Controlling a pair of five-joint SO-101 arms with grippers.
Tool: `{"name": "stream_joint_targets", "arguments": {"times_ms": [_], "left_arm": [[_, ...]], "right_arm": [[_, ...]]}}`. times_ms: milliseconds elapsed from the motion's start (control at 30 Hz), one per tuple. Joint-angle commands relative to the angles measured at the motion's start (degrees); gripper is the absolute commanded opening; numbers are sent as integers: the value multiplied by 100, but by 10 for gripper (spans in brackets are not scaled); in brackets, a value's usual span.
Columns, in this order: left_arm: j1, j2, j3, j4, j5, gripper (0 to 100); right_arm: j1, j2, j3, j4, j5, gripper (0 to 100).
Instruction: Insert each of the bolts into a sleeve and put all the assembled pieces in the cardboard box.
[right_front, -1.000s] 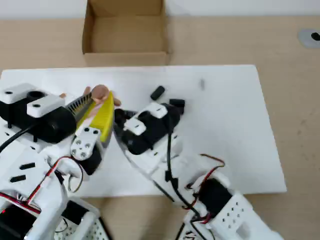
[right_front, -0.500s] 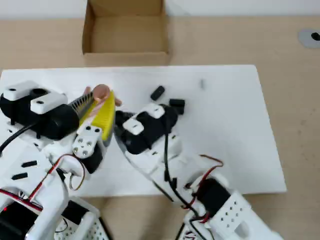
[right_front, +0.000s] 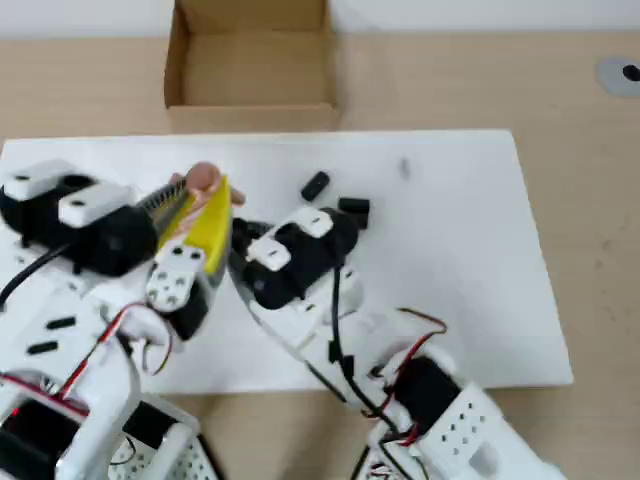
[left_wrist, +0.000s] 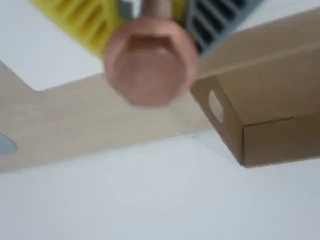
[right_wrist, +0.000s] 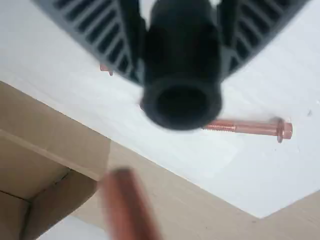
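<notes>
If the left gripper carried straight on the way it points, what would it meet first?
Likely the cardboard box, at its near wall; how far the left gripper tilts down is unclear.

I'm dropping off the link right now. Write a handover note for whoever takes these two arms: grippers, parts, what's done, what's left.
Left gripper: shut on a copper bolt.
Right gripper: shut on a black sleeve, whose bore is empty.
Parts: loose sleeves and a loose bolt lie on the white mat. The cardboard box beyond the mat looks empty.
Done: one bolt and one sleeve are picked up, not yet joined.
Left: mate the held pair, box it, then do the rest.
</notes>
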Motion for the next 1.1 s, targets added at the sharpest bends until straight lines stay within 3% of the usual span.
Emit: {"name": "stream_joint_targets", "arguments": {"times_ms": [0, 333, 600, 1067], "left_arm": [[9, 242, -158, -158, -26, 6], [-334, 1174, -1160, 149, 158, 6], [-756, 1921, -2338, 1046, 448, 6], [-747, 1974, -2497, 1714, 765, 6]], "right_arm": [[-40, -136, -13, -193, -26, 10], [-40, -136, -13, -193, -26, 10], [-40, -136, -13, -211, -26, 10], [268, -136, 189, -633, -35, 10]]}}
